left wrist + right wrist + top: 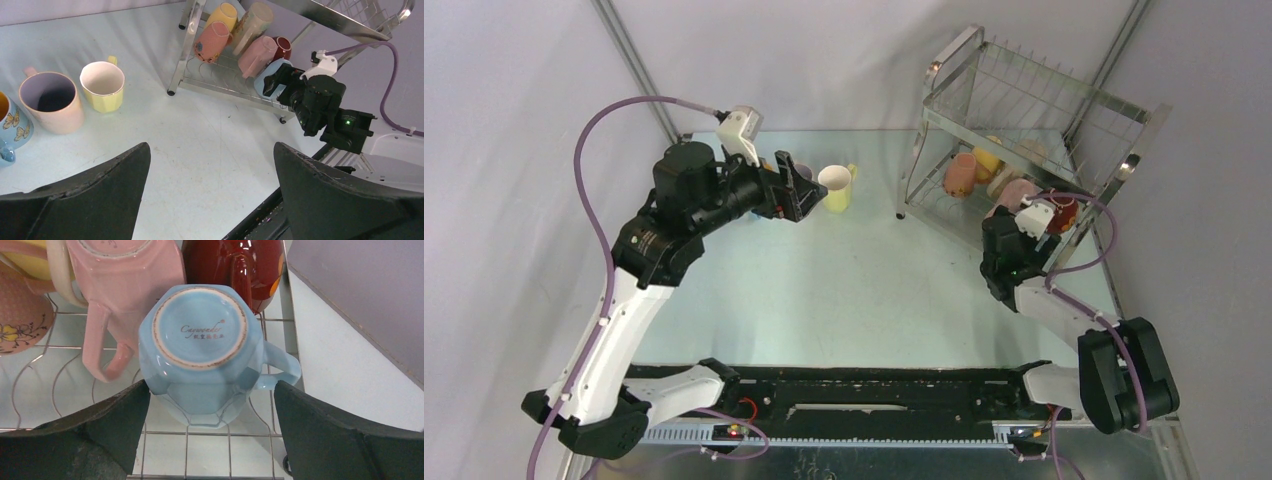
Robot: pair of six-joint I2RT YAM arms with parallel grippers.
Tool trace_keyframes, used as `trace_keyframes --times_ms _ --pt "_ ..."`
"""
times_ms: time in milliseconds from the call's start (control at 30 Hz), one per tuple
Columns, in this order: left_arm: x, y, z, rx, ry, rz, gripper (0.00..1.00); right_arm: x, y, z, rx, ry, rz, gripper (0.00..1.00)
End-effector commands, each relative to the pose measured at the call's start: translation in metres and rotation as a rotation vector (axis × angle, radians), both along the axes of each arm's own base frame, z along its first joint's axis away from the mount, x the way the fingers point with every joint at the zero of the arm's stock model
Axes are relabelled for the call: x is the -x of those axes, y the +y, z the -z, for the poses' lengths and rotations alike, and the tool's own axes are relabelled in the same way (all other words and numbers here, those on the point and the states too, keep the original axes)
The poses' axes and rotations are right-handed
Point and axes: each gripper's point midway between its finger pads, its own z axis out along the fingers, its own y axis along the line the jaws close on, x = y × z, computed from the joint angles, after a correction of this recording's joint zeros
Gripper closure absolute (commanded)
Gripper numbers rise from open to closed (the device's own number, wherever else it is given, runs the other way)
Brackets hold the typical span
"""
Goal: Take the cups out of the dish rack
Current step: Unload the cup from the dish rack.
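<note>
I'm hovering the right pincer (pixel 207 392), wide open and empty, astride the light blue faceted ceramic mug (pixel 200 335), base towards it, at the chrome wire dish rack's (pixel 186 455) front edge.

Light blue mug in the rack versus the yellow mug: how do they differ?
The light blue mug rests tipped in the dish rack, base toward the wrist camera; the yellow mug stands upright on the table. The right gripper, open, straddles the light blue mug; nothing touches the yellow mug. Both are faceted, with handles.

Count: nine cups (pixel 102 85), one rack (pixel 183 50).
Six cups in the rack; three on the surface (pixel 200 145).
</note>
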Motion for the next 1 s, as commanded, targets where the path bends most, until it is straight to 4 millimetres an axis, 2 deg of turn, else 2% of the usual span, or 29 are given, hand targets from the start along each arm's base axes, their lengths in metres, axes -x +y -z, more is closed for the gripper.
trace_keyframes --times_ms 0,200,600,700,867,967 --pt "0.008 0.001 -0.03 0.042 -0.067 0.017 0.0 -0.014 0.0 -0.007 0.016 0.008 -0.037 0.0" --pt "0.008 0.002 -0.029 0.039 -0.071 0.015 0.0 -0.025 -0.001 -0.009 0.056 -0.001 -0.061 0.0" --pt "0.007 0.002 -0.026 0.032 -0.07 0.015 0.0 -0.032 -0.014 -0.001 0.094 0.014 -0.03 0.01" --pt "0.007 0.002 -0.025 0.03 -0.069 0.013 0.0 -0.033 -0.015 -0.006 0.1 0.003 -0.028 0.14" --pt "0.006 0.002 -0.024 0.03 -0.068 0.009 0.0 -0.031 -0.01 -0.015 0.094 -0.02 -0.038 0.53" --pt "0.006 0.002 -0.022 0.032 -0.068 0.006 0.0 -0.026 -0.004 -0.023 0.096 -0.033 -0.043 0.65"
